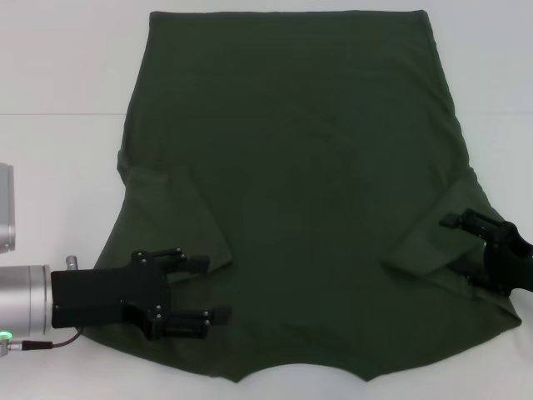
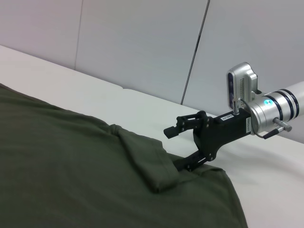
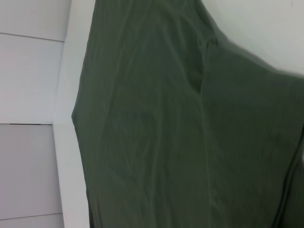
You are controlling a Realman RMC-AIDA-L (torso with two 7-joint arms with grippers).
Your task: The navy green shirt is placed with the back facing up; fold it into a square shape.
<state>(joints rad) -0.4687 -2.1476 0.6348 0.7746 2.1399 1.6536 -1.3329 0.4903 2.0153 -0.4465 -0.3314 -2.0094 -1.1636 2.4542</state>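
The navy green shirt (image 1: 308, 192) lies flat on the white table with its plain side up, collar edge nearest me and both sleeves folded inward onto the body. My left gripper (image 1: 208, 289) is open raised over the near left shoulder, just beside the folded left sleeve (image 1: 187, 217). My right gripper (image 1: 458, 246) is open at the folded right sleeve (image 1: 429, 242), nothing clamped between its fingers. The left wrist view shows the right gripper (image 2: 178, 148) with its lower finger at the cloth's edge. The right wrist view holds the shirt (image 3: 190, 123) and no fingers.
White table (image 1: 58, 75) surrounds the shirt on the left, right and far sides. A pale panelled wall (image 2: 142, 42) rises behind the table. The right arm's silver wrist and camera (image 2: 242, 88) reach in from the table's side.
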